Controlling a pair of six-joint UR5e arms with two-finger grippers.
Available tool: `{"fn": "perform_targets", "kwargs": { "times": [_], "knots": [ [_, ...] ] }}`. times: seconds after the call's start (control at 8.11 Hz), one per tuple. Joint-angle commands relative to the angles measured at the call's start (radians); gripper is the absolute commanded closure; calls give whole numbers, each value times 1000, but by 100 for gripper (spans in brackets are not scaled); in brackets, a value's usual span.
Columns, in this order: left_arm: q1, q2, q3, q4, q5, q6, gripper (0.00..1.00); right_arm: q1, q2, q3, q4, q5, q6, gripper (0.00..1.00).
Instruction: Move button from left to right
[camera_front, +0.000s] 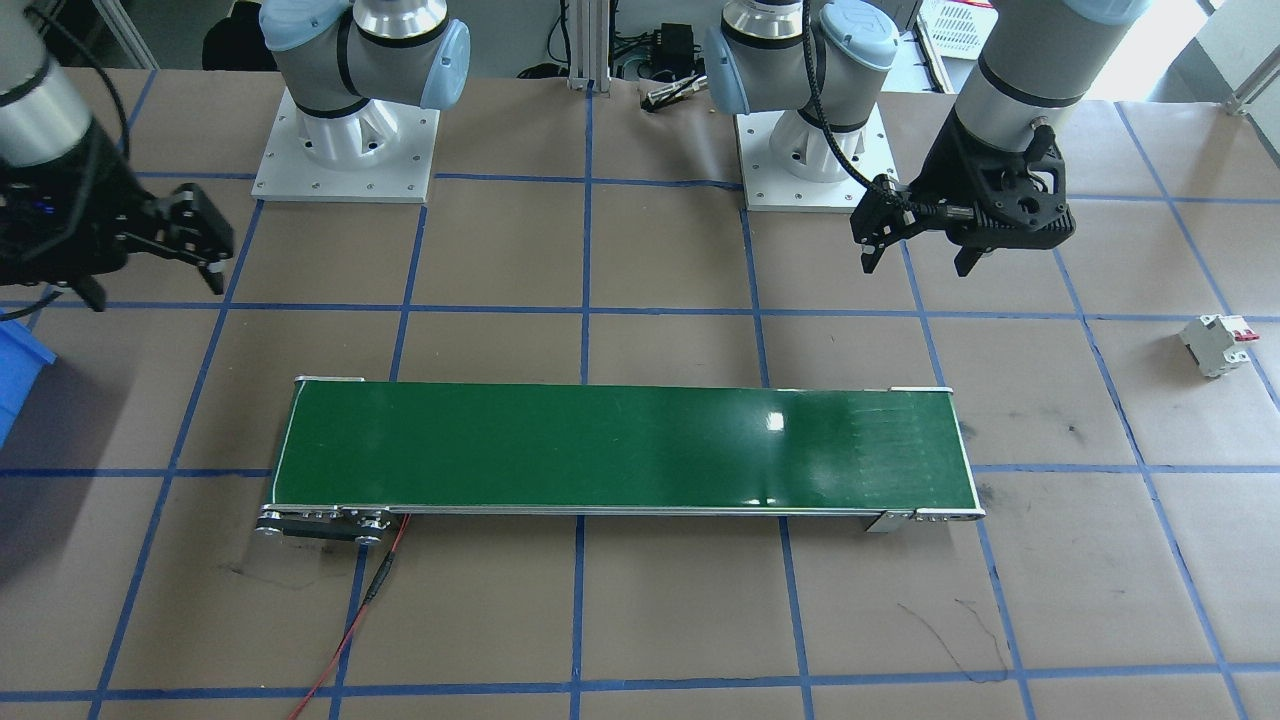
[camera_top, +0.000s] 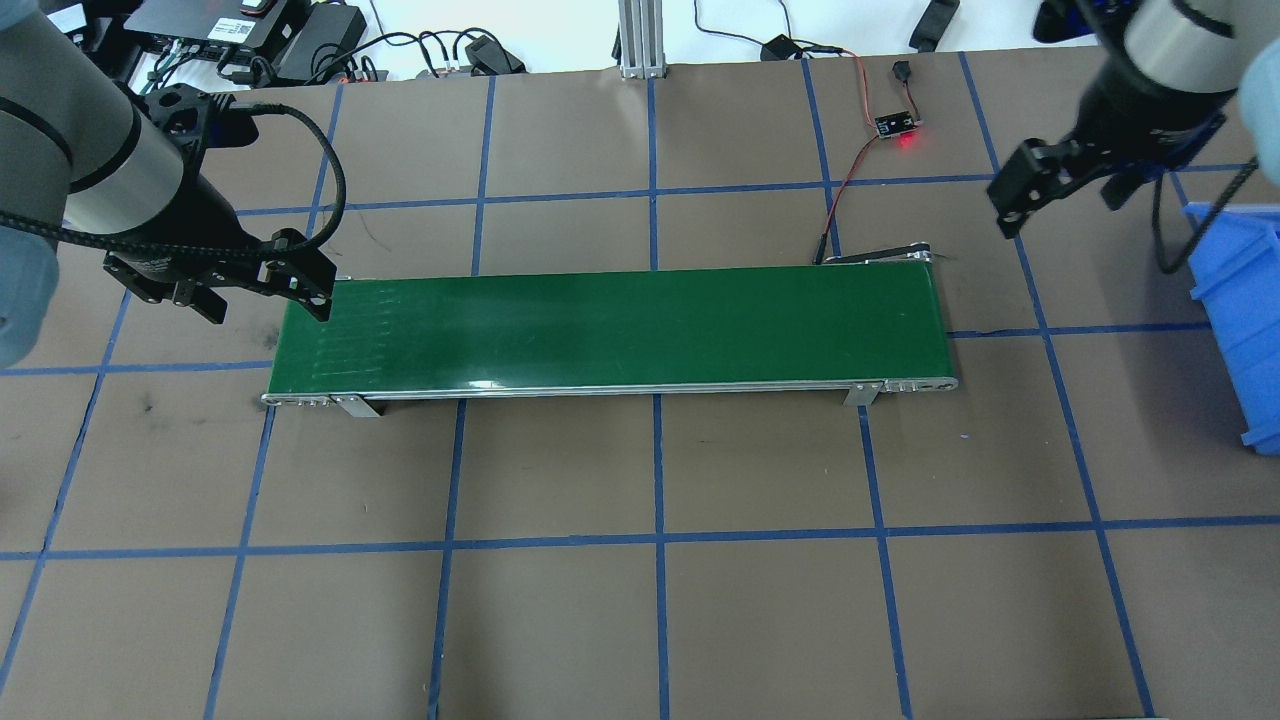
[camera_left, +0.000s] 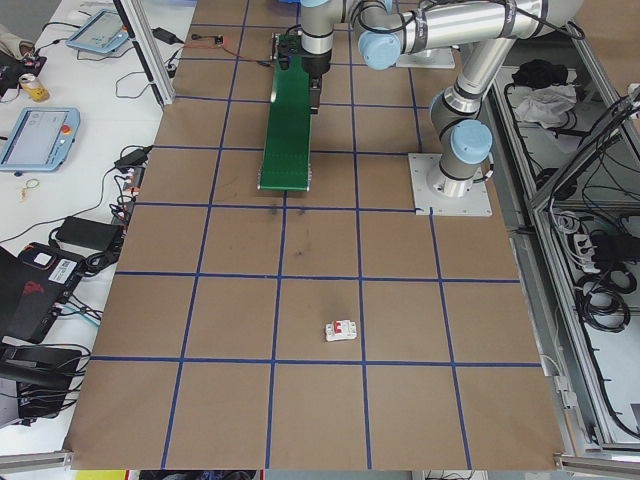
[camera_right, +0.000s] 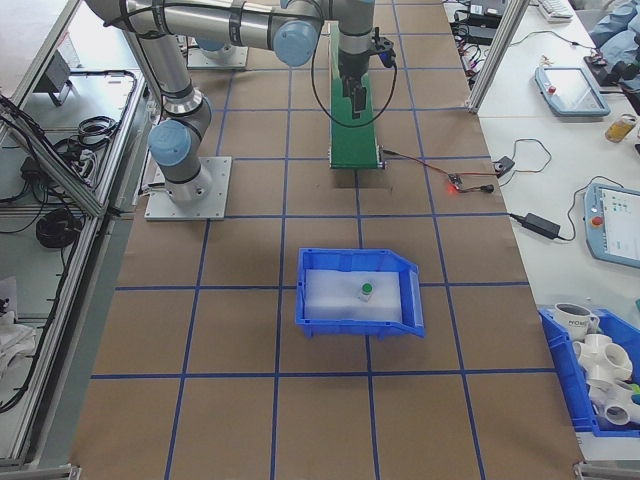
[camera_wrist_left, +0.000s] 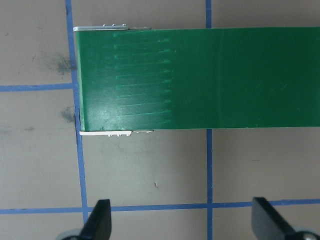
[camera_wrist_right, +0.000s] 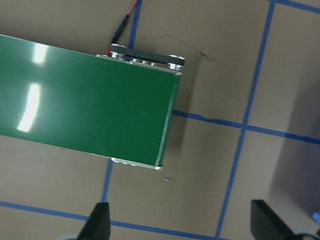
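You see a glossy green belt (camera_front: 620, 445) with metal edges, on matt brown paper (camera_front: 680, 620) marked by blue tape; the blue bin (camera_right: 358, 320) looks like smooth plastic

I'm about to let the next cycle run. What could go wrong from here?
The button already sits in the blue bin, so another cycle may find nothing to carry. The only loose part on the left is the white breaker; the open left gripper could take it by mistake. The belt is bare.
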Motion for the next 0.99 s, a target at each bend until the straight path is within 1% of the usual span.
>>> {"fn": "perform_targets", "kwargs": {
  "times": [0.0, 0.12, 0.25, 0.37, 0.62, 0.86],
  "knots": [
    [0, 6, -3, 5, 7, 0, 0, 200, -3, -9, -3, 9, 267, 0],
    [0, 16, 0, -6, 8, 2, 0, 214, -3, -29, 3, -4, 281, 0],
    [0, 16, -3, -1, 8, 6, 0, 214, -3, -38, 11, -6, 281, 0],
    [1, 4, -5, 3, 7, -3, 0, 215, 1, -38, 12, -4, 281, 0],
    [6, 16, -8, 0, 7, 3, 0, 215, -8, -40, 12, -6, 280, 0],
    [12, 8, -5, 3, 2, 3, 0, 215, -3, -40, 12, -9, 280, 0]
  ]
}}
